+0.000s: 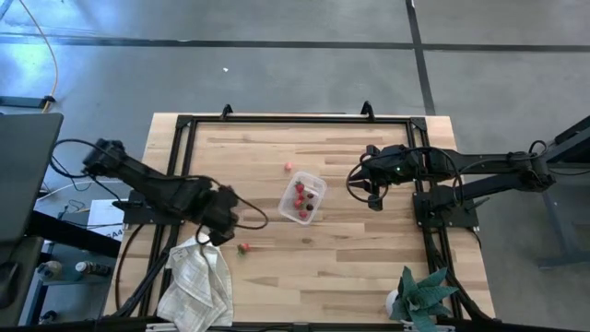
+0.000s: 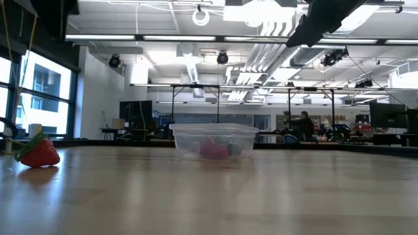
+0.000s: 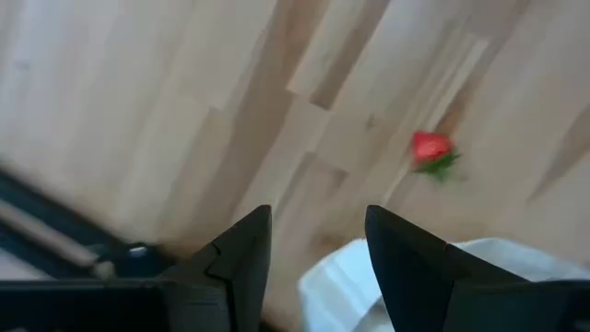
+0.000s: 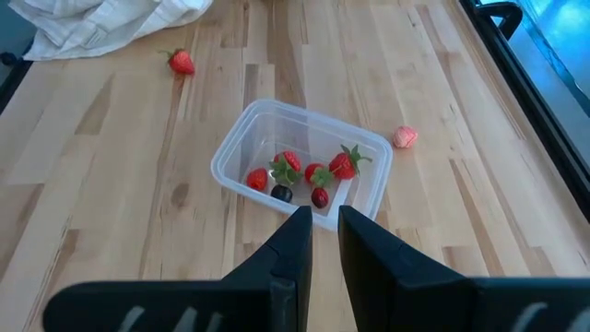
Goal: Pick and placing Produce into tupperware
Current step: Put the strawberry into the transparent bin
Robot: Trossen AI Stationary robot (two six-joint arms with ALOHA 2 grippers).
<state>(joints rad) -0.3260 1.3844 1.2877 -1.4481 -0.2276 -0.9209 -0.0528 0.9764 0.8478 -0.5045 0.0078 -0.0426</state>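
High view has the tupperware (image 1: 303, 198) mid-table with most of the produce already inside. Two pieces are loose: a strawberry (image 1: 243, 247) just beside the white towel (image 1: 196, 284), and a pinkish piece (image 1: 288, 167) on the far side. Left gripper (image 1: 221, 221) hovers near that strawberry, fingers apart, empty. Right gripper (image 1: 372, 187) waits near the tub, fingers nearly together, holding nothing. Risk, I'd say: closing off-centre rolls the berry, or snags the towel.

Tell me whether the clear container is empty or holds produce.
Holds produce. The tupperware has several red pieces and two dark ones inside; a strawberry and a pink piece lie outside on the table.
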